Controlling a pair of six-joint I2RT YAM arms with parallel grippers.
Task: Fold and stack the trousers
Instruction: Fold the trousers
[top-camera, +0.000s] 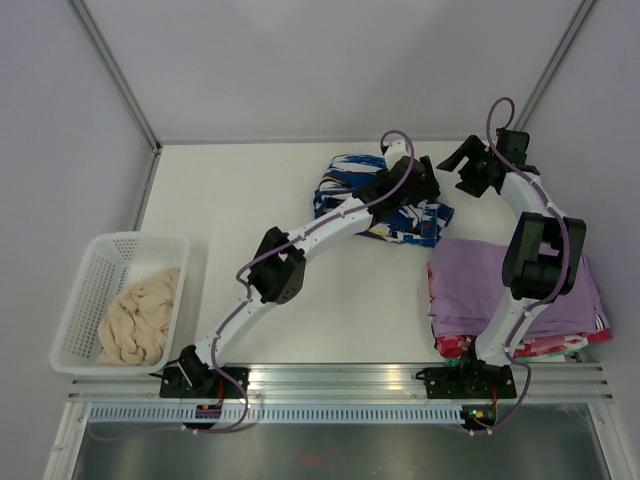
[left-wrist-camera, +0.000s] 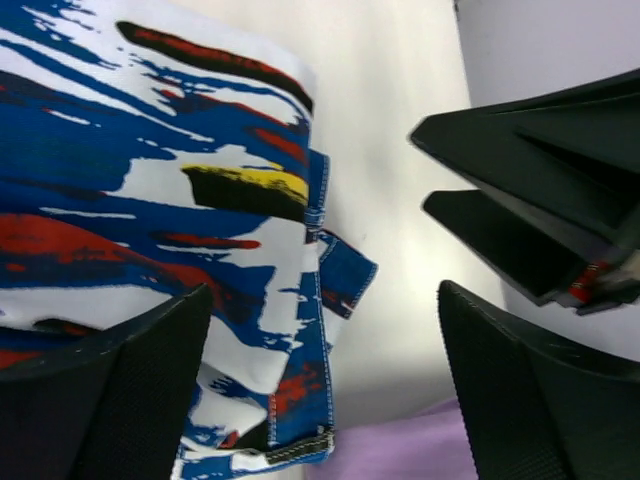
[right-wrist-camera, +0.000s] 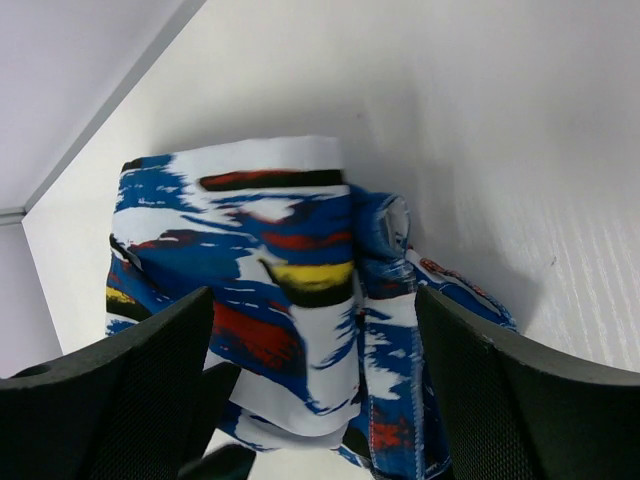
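The trousers (top-camera: 378, 207), in a blue, white and black print with red and yellow flecks, lie as a folded bundle at the back middle of the table. My left gripper (top-camera: 418, 186) hovers over their right end. In the left wrist view its jaws stand wide apart: the trousers (left-wrist-camera: 150, 200) lie below the left finger (left-wrist-camera: 120, 400), and nothing is held. My right gripper (top-camera: 468, 166) hangs open just right of the bundle. The right wrist view looks down on the trousers (right-wrist-camera: 280, 290) between its two spread fingers (right-wrist-camera: 520, 400), apart from the cloth.
A stack of lilac folded garments (top-camera: 500, 290) lies at the right, near the right arm's base. A white basket (top-camera: 95, 262) at the left holds a cream fluffy bundle (top-camera: 140, 315). Walls close off the back and both sides.
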